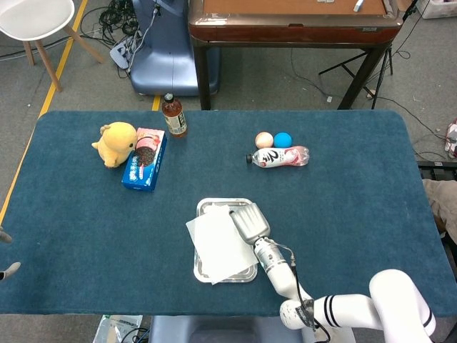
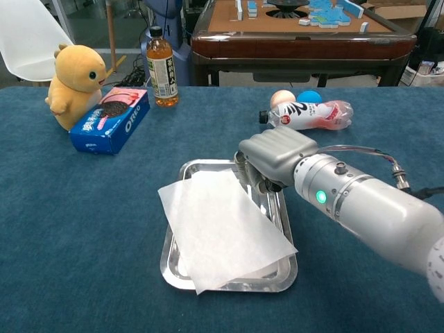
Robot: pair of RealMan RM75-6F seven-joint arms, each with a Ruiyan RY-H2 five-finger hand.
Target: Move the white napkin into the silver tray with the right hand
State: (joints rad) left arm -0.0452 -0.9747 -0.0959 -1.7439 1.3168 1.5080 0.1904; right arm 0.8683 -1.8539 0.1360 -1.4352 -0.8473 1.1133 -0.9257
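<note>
We are holding our right hand (image 2: 272,156) over the far right edge of the silver tray (image 2: 182,270), fingers curled under and, as far as we can tell, grasping nothing. The white napkin (image 2: 218,229) is lying across the tray, its left corners overhanging the rim. We are risking a fingertip snagging the near sheet edge and dragging it out.

A robot lab or test room, by the look of it: a worktop (image 1: 343,200) covered in blue felt, set with assorted props. Far left of the right hand (image 1: 249,220) sit a yellow plush toy (image 1: 114,143) and a blue cookie box (image 1: 145,159). Beyond the hand, past the worktop's far edge, cables (image 1: 118,16) tangle on the bare grey floor beside a blue chair. A yellow floor line (image 1: 63,66) runs past a white chair (image 1: 36,21), and a mahjong table (image 2: 305,28) stands behind.
</note>
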